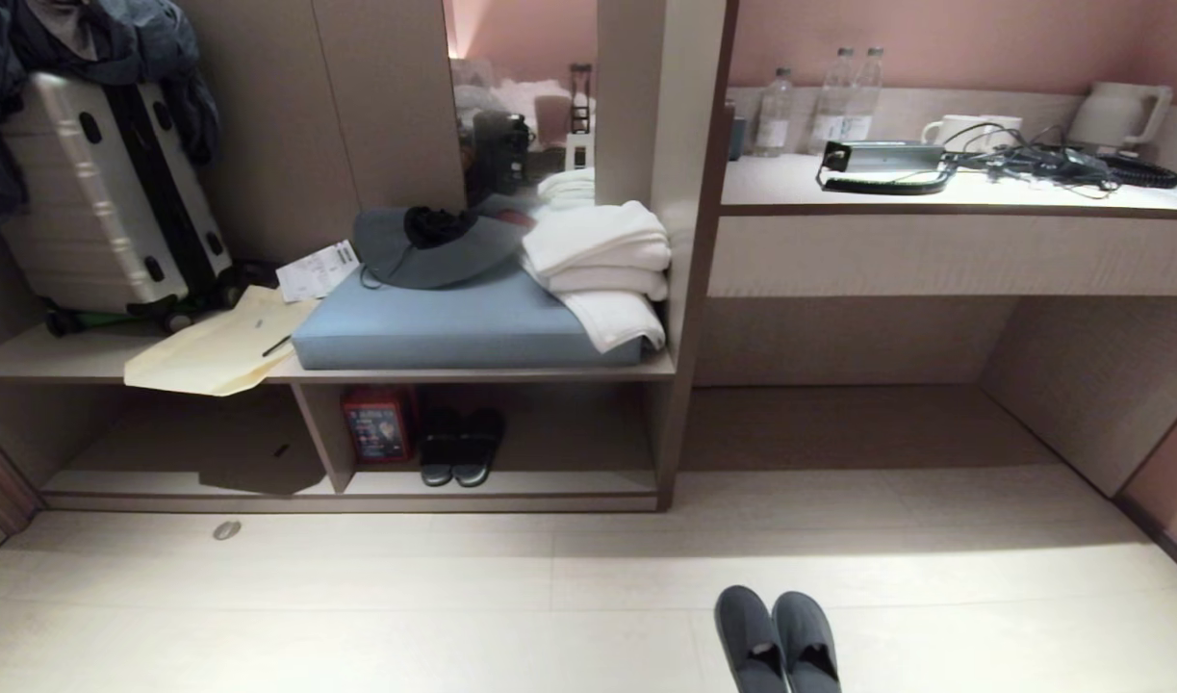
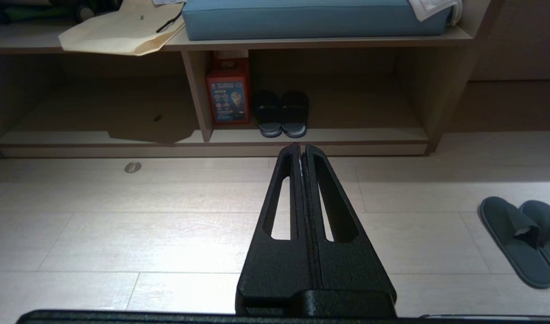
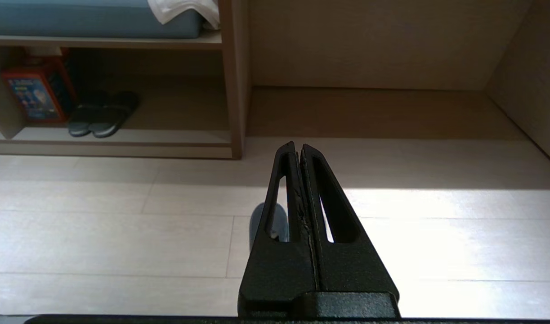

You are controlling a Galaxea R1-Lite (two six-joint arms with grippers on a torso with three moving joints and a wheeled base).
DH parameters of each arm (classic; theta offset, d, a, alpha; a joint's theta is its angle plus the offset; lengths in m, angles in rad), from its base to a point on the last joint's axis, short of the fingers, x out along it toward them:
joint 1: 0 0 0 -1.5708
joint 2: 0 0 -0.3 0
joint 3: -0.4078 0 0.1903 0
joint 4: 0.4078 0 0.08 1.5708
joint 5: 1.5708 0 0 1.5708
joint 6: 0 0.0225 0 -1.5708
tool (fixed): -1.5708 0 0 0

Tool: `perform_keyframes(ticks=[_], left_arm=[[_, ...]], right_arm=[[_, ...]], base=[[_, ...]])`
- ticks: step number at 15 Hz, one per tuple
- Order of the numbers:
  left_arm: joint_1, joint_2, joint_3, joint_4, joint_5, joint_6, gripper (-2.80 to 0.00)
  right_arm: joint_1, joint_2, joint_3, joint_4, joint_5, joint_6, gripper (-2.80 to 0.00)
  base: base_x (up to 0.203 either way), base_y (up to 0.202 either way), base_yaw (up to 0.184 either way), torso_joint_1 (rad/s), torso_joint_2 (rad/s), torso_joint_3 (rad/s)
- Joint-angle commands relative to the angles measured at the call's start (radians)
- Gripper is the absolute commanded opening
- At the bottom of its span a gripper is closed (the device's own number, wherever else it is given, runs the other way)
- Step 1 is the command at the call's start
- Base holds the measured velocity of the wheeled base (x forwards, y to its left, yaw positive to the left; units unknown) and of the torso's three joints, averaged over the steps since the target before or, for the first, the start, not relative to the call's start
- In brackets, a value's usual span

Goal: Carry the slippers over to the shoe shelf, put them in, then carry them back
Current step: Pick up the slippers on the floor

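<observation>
**Slippers wait on the floor, fingers clenched and empty**

The dark grey slippers lie side by side on the pale floor at the lower centre-right of the head view, toes pointing toward the furniture, well apart from the shoe shelf at the left centre. In the left wrist view the pair sits at the far right edge, off to the side of the left gripper, whose fingers are pressed together on nothing. In the right wrist view one slipper toe shows through the slot of the right gripper, lying on the floor beyond it and not touched; its fingers are likewise clenched and empty. Inside the shelf stand a chunkier black pair and a red box. Above them rest a blue cushion and folded white towels.
</observation>
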Motion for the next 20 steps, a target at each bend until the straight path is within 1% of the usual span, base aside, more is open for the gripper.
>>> perform_keyframes(ticks=[1, 7, 18, 20], left_arm=[[0.000, 0.000, 0.000, 0.000, 0.000, 0.000, -2.80], [0.000, 0.000, 0.000, 0.000, 0.000, -0.003, -2.80], [-0.001, 0.000, 0.001, 0.000, 0.000, -0.005, -2.80], [0.001, 0.000, 0.001, 0.000, 0.000, -0.005, -2.80]], right_arm=[[0.000, 0.000, 0.000, 0.000, 0.000, 0.000, -2.80], [0.000, 0.000, 0.000, 0.000, 0.000, 0.000, -2.80], [0.000, 0.000, 0.000, 0.000, -0.006, 0.002, -2.80], [0.000, 0.000, 0.000, 0.000, -0.002, -0.011, -2.80]], base=[[0.000, 0.000, 0.000, 0.000, 0.00, 0.000], [0.000, 0.000, 0.000, 0.000, 0.00, -0.010], [0.000, 0.000, 0.000, 0.003, 0.00, -0.191], [0.000, 0.000, 0.000, 0.003, 0.00, -0.204]])
